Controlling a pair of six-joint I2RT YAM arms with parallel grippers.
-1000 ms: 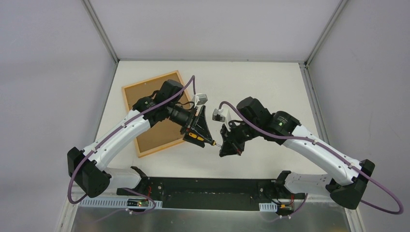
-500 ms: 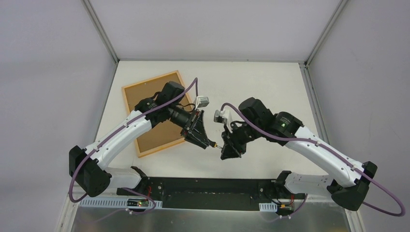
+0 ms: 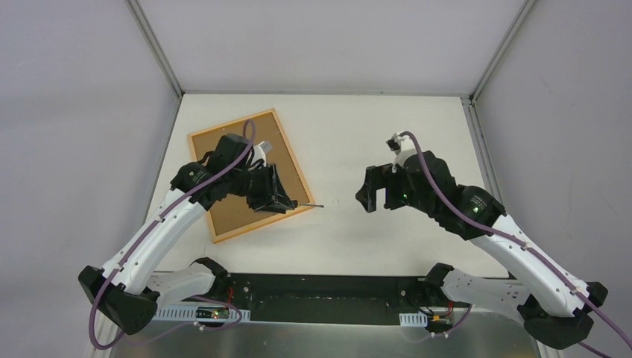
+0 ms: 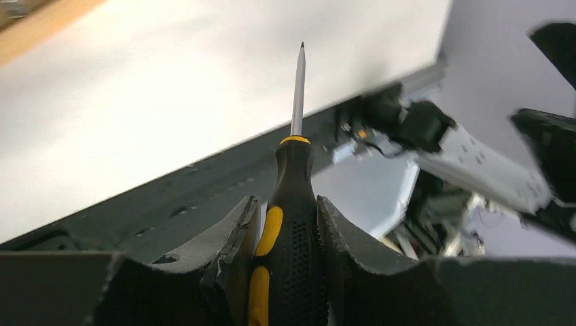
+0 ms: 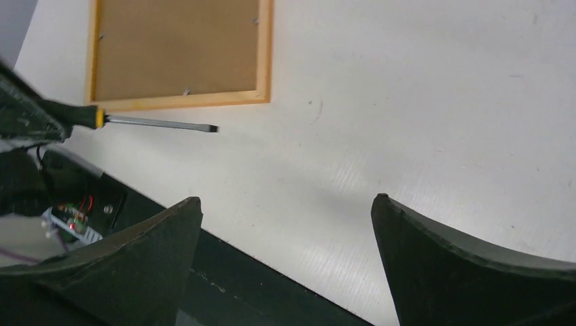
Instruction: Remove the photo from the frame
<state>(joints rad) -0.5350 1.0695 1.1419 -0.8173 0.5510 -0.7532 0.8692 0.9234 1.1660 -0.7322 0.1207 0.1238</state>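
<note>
Covering frame [image 5: 265,47], backing board [image 5: 176,44], screwdriver [image 5: 159,123] nearby

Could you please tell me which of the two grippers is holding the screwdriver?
The left gripper: it is clamped on the black-and-yellow handle of the screwdriver, while the right gripper stands wide open and empty.

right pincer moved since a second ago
Yes: the right pincer pulled rightward and up the view, farther from the frame's near right corner.
</note>
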